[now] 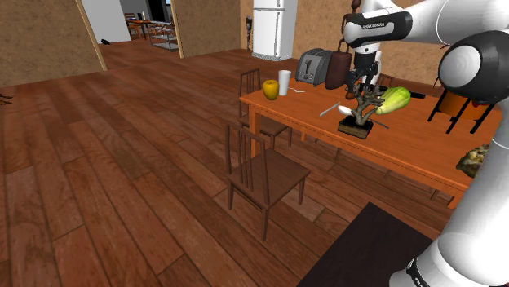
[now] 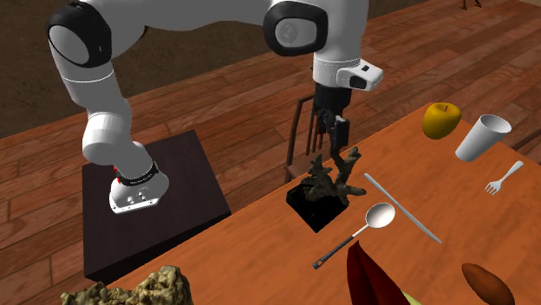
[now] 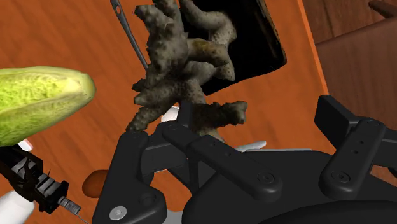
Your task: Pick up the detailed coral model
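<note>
Half the job at most looks done: the approach, not the grasp. The tool hangs straight over the coral model, its fingertips level with the topmost branches in the second exterior view. In the wrist view the two black fingers stand wide apart. The grey-brown branches rise between them, nearer one finger than the other. The far finger plainly touches nothing, so I judge the coral not held.

The model stands upright on its square black base. That base lies flat on the orange-brown wooden counter, near the counter's edge, with a spoon and a knife just beside it. Nothing suggests any lift yet.

What is left, by my reading, is to settle the fingers a little lower around a sturdy branch, close them, and raise model and base clear of the counter.
</note>
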`<state>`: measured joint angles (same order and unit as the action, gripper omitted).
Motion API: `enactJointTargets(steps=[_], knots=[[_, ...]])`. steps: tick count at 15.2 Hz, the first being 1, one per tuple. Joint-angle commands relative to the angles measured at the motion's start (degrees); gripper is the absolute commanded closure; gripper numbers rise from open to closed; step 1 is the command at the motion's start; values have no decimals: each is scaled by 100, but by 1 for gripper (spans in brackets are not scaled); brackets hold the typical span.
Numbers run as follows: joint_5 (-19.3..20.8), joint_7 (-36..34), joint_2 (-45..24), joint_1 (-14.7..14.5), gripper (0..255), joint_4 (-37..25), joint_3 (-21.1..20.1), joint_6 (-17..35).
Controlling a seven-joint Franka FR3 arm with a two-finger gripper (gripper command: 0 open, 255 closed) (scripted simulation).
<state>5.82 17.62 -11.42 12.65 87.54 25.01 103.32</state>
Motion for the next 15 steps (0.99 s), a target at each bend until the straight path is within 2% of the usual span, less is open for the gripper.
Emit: enactJointTargets(steps=[1,4,13,14,15], knots=[[-192,168,-469,177,0,-635,53,-98],[-443,351,-1088,467,0,-1525,80,-285],[-383,252,-988,390,0,-795,68,339],[-375,252,-967,385,255,-772,71,343],[-373,249,-963,382,255,-766,71,345]])
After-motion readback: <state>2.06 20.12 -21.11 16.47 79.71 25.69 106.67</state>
